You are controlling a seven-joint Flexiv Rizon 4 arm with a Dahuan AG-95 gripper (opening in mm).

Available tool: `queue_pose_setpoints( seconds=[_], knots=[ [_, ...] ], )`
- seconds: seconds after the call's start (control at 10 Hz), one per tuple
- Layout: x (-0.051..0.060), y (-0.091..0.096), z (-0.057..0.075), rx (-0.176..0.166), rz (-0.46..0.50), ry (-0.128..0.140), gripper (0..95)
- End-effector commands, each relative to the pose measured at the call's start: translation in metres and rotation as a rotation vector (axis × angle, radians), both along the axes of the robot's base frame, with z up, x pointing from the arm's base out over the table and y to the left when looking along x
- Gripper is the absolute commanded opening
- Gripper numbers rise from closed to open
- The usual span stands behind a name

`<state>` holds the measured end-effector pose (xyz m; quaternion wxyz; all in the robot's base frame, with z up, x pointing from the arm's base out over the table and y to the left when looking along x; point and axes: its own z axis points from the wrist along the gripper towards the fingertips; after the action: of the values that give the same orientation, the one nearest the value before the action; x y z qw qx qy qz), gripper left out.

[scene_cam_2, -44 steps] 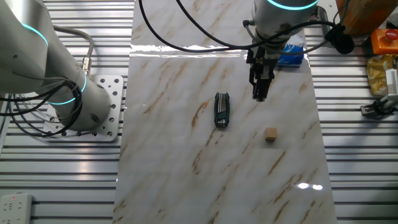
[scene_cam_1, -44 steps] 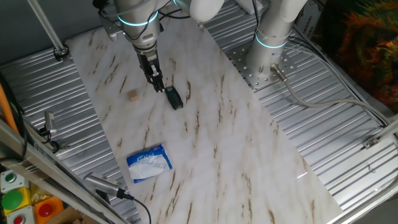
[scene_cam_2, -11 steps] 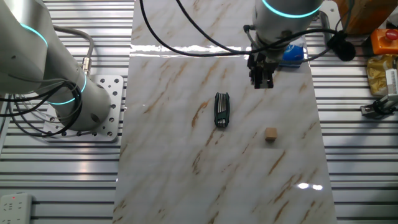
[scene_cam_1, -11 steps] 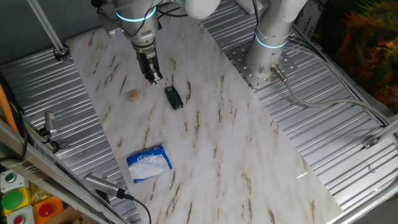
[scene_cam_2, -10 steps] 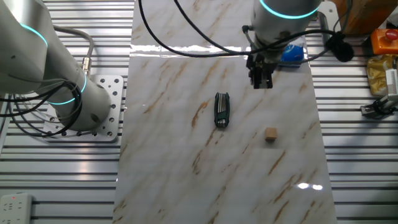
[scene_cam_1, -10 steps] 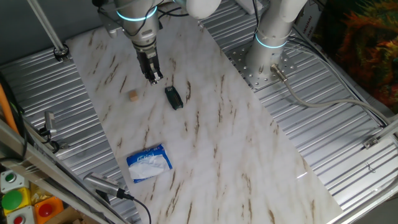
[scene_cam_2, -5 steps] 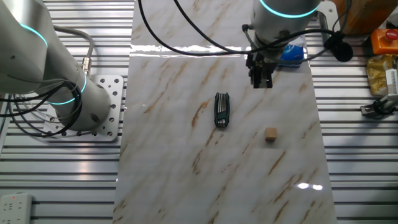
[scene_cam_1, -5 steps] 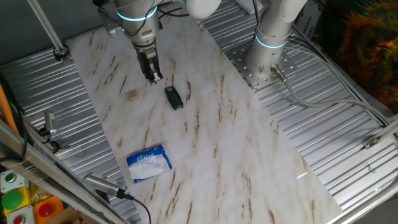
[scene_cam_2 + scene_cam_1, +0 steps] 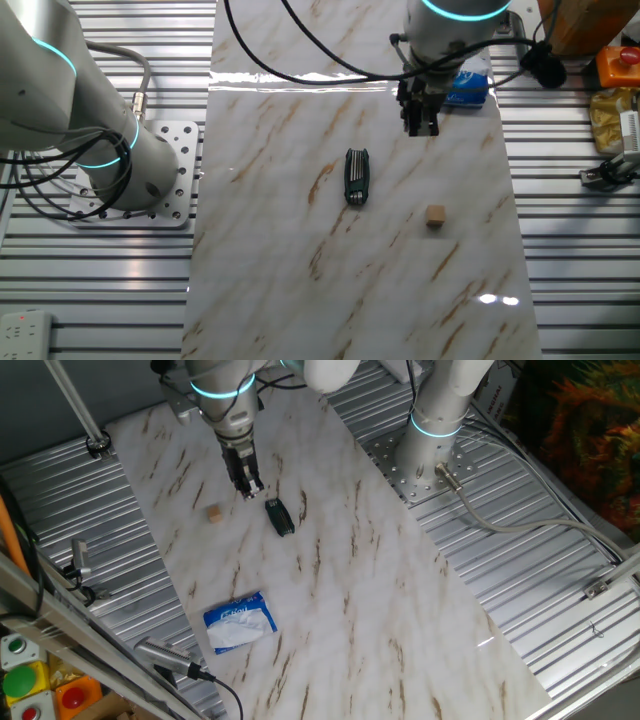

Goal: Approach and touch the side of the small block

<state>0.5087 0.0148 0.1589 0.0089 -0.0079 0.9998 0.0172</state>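
Observation:
The small block point(image 9: 213, 513) is a tiny tan cube lying alone on the marble board; it also shows in the other fixed view point(image 9: 435, 215). My gripper point(image 9: 251, 488) hangs above the board to the right of and a little behind the block, well apart from it. In the other fixed view the gripper point(image 9: 420, 127) is above and slightly left of the block. Its fingers look open with nothing between them.
A black oblong object point(image 9: 280, 517) lies just right of the gripper; it also shows in the other fixed view point(image 9: 357, 177). A blue-white packet point(image 9: 240, 622) lies near the board's front. A second arm's base point(image 9: 430, 455) stands on the ribbed metal table at the right.
Since 4.4 s ago the gripper has lifted and drawn back from beside the black object. In the last second it has only shifted slightly. The block has not moved.

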Motion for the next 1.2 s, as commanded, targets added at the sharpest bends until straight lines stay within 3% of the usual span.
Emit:
queue_pose_setpoints(
  seconds=[0.1, 0.5, 0.7, 0.9, 1.2],
  knots=[
    [0.011, -0.002, -0.016, 0.003, 0.009, -0.002, 0.0],
    [0.044, -0.007, -0.051, -0.005, 0.015, -0.007, 0.0],
    [0.068, -0.018, -0.068, -0.005, 0.031, -0.009, 0.0],
    [0.088, -0.049, -0.091, 0.001, 0.055, -0.016, 0.0],
    [0.089, -0.062, -0.111, -0.004, 0.062, -0.018, 0.0]
  ],
)
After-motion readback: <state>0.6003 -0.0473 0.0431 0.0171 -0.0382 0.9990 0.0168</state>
